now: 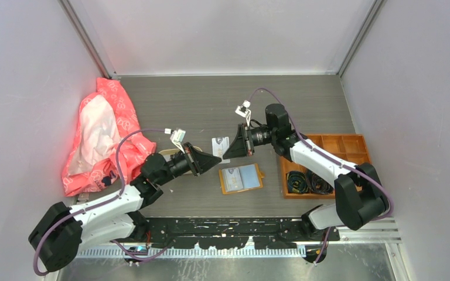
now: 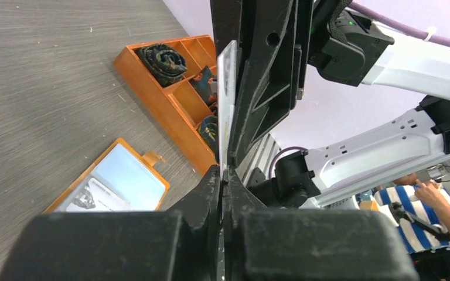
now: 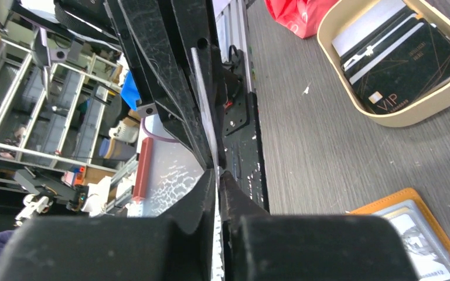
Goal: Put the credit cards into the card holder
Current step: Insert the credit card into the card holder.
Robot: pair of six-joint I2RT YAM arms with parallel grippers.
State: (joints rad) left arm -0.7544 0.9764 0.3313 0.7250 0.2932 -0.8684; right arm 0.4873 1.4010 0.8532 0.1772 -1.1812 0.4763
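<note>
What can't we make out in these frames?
- Held credit card: edge-on in both wrist views; print too small in the top view.
- Card holder: cut by the right wrist frame edge; slots too small in the top view.
- Beige tray: mostly under the left arm in the top view; stacked cards uncountable.

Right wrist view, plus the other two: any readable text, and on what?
"VIP": on the dark card in the beige tray.
Fine print above it: too small to read.
card holder: print on the stored card is blurred, unreadable.
held card: print too small to read.
red bag: pale marks, unreadable.
</note>
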